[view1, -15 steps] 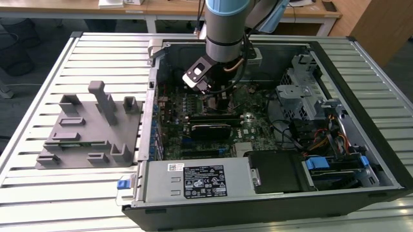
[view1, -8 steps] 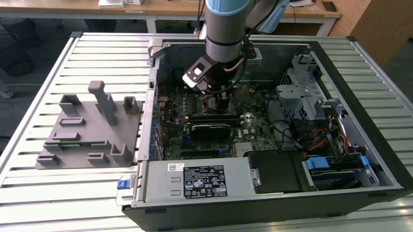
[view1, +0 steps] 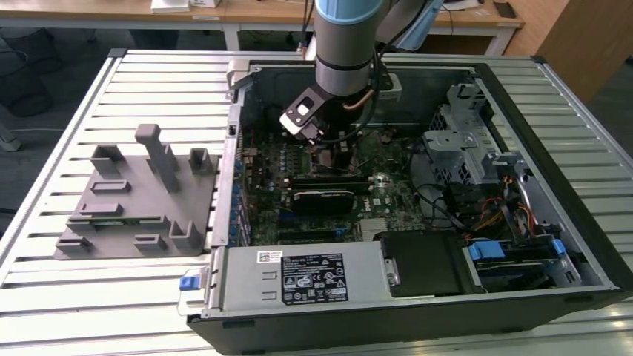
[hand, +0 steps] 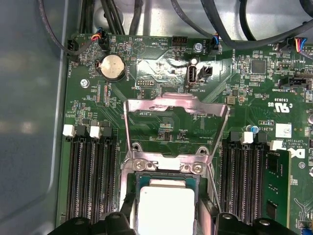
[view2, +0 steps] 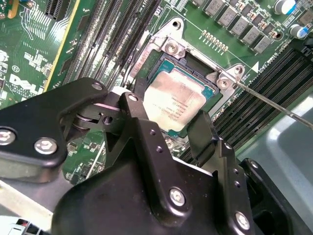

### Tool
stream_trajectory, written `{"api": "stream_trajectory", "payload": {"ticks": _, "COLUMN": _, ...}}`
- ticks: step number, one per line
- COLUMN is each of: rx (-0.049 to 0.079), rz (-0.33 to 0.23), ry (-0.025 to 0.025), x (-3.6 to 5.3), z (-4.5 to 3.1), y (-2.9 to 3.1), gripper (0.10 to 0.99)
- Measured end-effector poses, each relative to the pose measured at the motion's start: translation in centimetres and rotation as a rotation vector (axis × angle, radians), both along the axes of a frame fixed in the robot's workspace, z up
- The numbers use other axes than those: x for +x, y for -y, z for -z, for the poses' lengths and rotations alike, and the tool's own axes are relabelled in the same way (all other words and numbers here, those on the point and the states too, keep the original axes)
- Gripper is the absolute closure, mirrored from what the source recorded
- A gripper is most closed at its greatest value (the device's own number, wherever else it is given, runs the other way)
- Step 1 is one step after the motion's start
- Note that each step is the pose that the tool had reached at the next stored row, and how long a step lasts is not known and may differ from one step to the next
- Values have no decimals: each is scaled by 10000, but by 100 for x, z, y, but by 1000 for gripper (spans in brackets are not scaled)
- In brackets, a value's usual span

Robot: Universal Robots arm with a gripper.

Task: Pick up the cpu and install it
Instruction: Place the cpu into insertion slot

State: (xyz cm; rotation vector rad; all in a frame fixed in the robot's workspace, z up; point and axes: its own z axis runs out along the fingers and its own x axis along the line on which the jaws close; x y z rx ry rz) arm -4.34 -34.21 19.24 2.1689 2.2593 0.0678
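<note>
Bit annoying: in the exterior view the arm [view1: 342, 44] and its wrist stand right in front of the spot where it reaches down into the case [view1: 396, 334]. In the first wrist view the near edge of the cpu [view2: 172, 98] [hand: 165, 205] is cut off by the picture's bottom edge, and in the second the cpu is partly hidden behind the black fingers [view2: 142, 132], so I can't tell if it's fully seated in the socket [view2: 230, 79] or just over it.

What does show is the cpu lying flat inside the socket's outline, silvery top up. A finger stands beside each of two opposite edges, but the gripper [view2: 171, 128] is open, not clamped on it.

The case lies open on a slatted metal table [view1: 148, 81]. Wooden desks [view1: 259, 12] and a dull floor [view1: 25, 170] are behind it.

Around the socket, the load plate [hand: 176, 105] stands flipped up and the thin lever [view2: 274, 105] is swung out beside it. There are memory slots [hand: 90, 181] on both sides and a coin cell [hand: 111, 67] further off. A grey fixture [view1: 138, 200] sits on the table at the exterior view's left of the case, well apart from the arm.
</note>
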Motion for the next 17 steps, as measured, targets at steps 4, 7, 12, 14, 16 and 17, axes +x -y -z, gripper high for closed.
{"api": "stream_trajectory", "payload": {"ticks": 4, "rx": -4, "rz": 0, "ry": -2, "x": 0, "z": -9, "y": 1, "gripper": 475}}
{"api": "stream_trajectory", "payload": {"ticks": 7, "rx": -1, "rz": 0, "ry": 0, "x": 0, "z": -42, "y": 0, "gripper": 475}}
{"api": "stream_trajectory", "payload": {"ticks": 12, "rx": -2, "rz": 1, "ry": -1, "x": 0, "z": -109, "y": 0, "gripper": 549}}
{"api": "stream_trajectory", "payload": {"ticks": 14, "rx": -1, "rz": 1, "ry": 0, "x": 0, "z": -126, "y": 0, "gripper": 675}}
{"api": "stream_trajectory", "payload": {"ticks": 16, "rx": -2, "rz": 0, "ry": -2, "x": 0, "z": -151, "y": 0, "gripper": 729}}
{"api": "stream_trajectory", "payload": {"ticks": 17, "rx": -2, "rz": 0, "ry": -4, "x": 0, "z": -158, "y": 0, "gripper": 788}}
